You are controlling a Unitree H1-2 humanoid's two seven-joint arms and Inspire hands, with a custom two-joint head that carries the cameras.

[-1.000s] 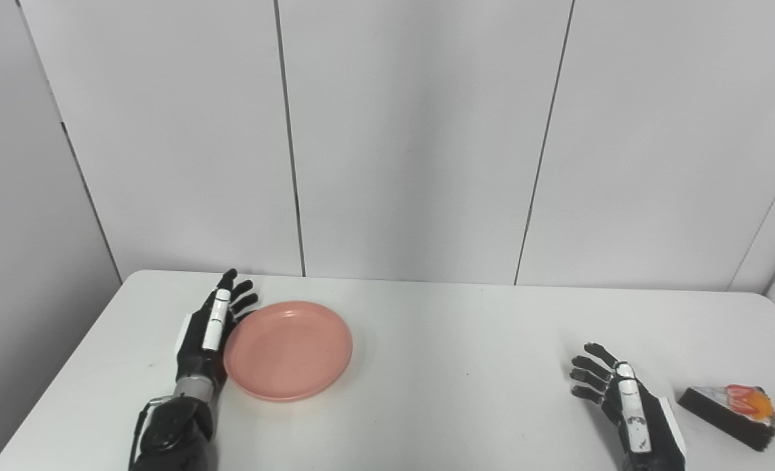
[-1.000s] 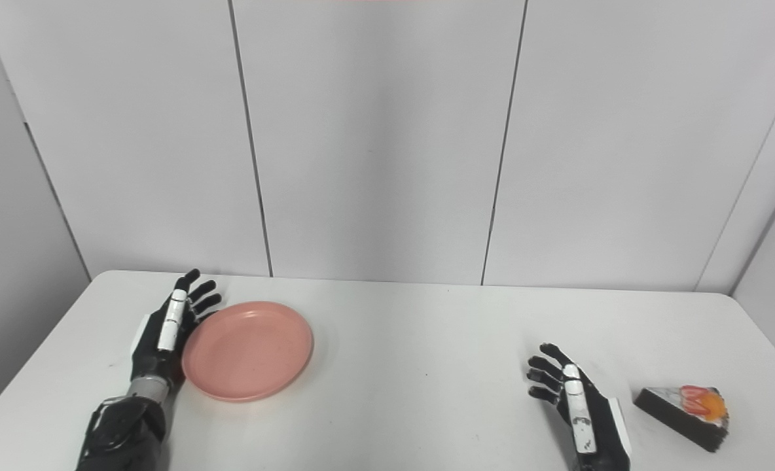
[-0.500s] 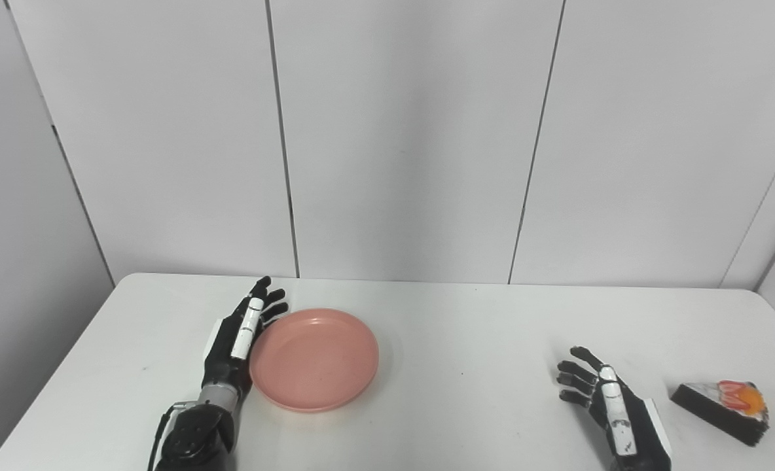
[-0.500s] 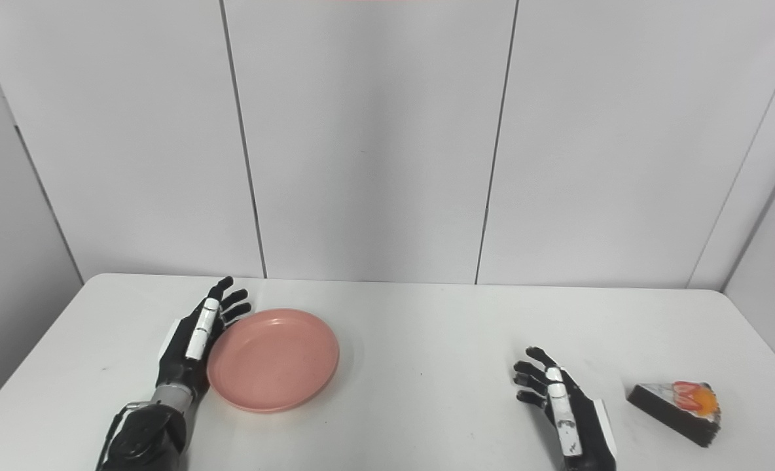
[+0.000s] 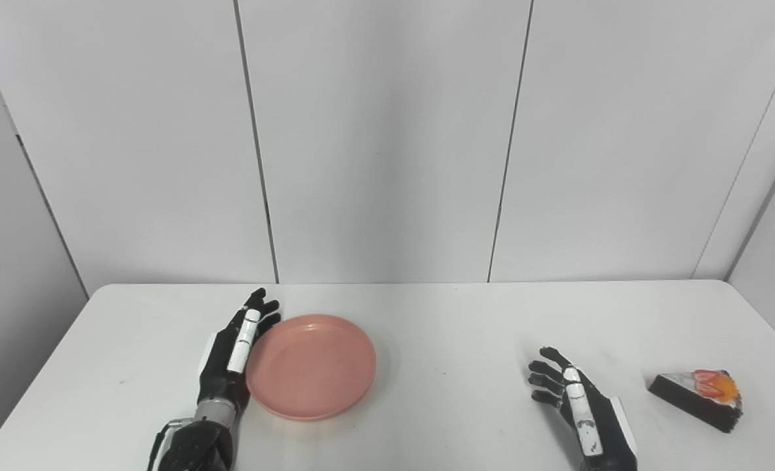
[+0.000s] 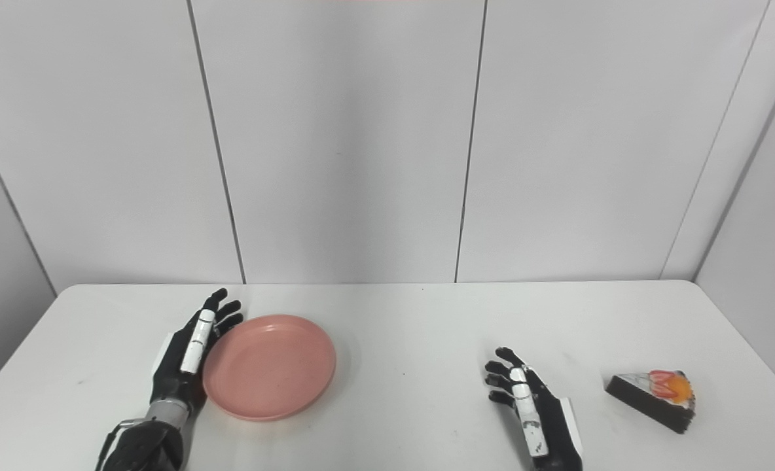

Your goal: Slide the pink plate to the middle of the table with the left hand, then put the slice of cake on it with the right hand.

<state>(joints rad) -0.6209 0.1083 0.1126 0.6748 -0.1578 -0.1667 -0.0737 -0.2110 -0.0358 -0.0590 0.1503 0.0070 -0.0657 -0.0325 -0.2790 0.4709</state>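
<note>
Pink plate [image 5: 311, 366] left of frame centre on white table [image 5: 446, 340], not yet at the middle. Left hand [image 5: 230, 353] set edge-on against plate's left rim, placed to push, not grip; fingers [image 5: 262, 307] straight, slightly spread, holding nothing. Right hand [image 5: 580, 405] lower right, fingers loosely curled and apart, empty, likely waiting. Slice of cake [image 5: 698, 391] far right, untouched, apart from that hand.

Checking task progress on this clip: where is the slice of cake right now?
The slice of cake lies on the table at its right side near the front, just right of the open right hand, untouched and far from the pink plate.
</note>
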